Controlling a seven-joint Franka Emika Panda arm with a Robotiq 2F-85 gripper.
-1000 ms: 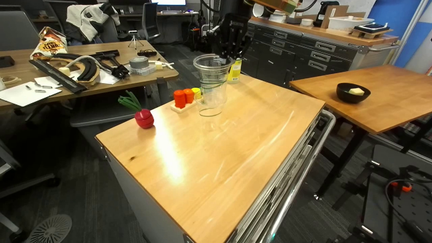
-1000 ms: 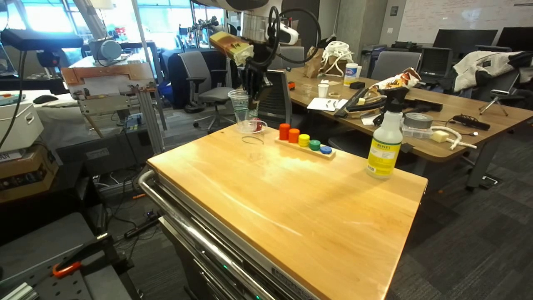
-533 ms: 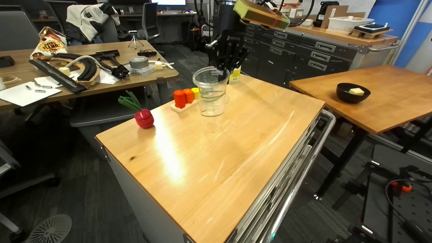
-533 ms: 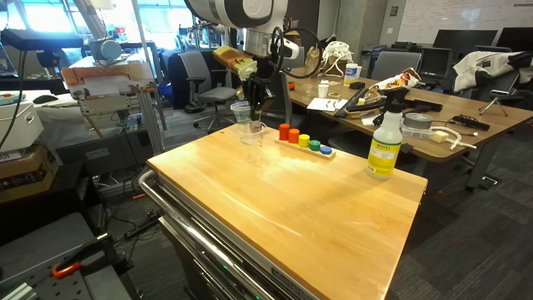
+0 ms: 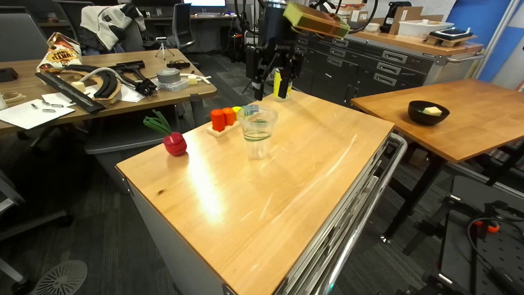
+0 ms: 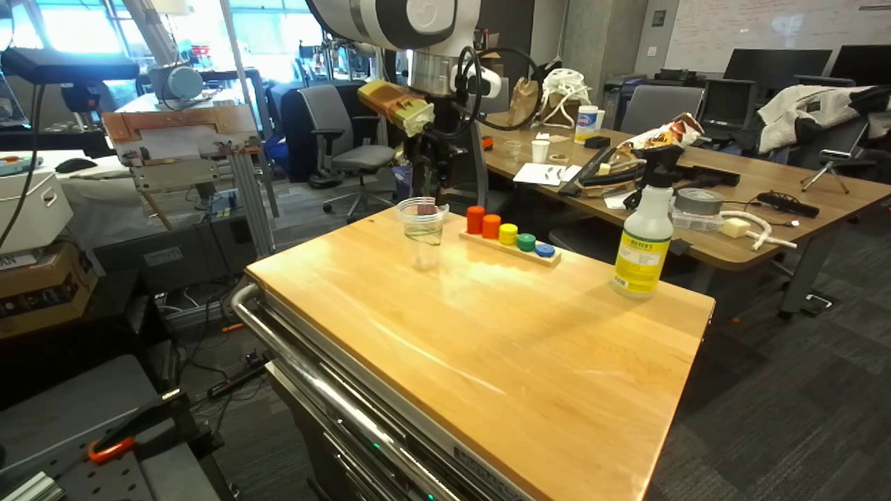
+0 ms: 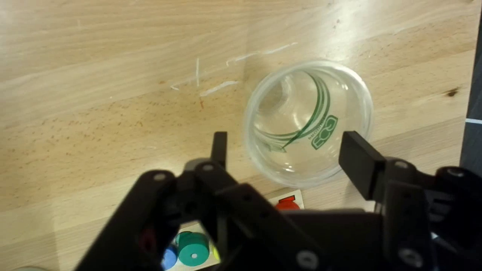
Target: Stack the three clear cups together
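Note:
The clear cups (image 5: 257,135) stand nested as one upright stack on the wooden cart top, and layered rims show at its mouth in both exterior views. From the see-through walls I cannot tell exactly how many cups are in it. Seen from above in the wrist view, the stack (image 7: 301,165) has a green printed band. My gripper (image 5: 270,96) is open just above and behind the stack's rim, its fingers spread with nothing held. In the wrist view one finger (image 7: 359,163) overlaps the rim; whether it touches cannot be told.
A wooden peg toy with coloured discs (image 6: 508,235) stands close beside the cups. A toy radish (image 5: 175,144) sits near the cart's edge. At a corner stands a yellow-green spray bottle (image 6: 639,261). A black bowl (image 5: 417,116) rests on a separate table.
A second ago my gripper was shut on a cup raised above another. It came down, the upper cup dropped into the lower one, and the fingers spread apart.

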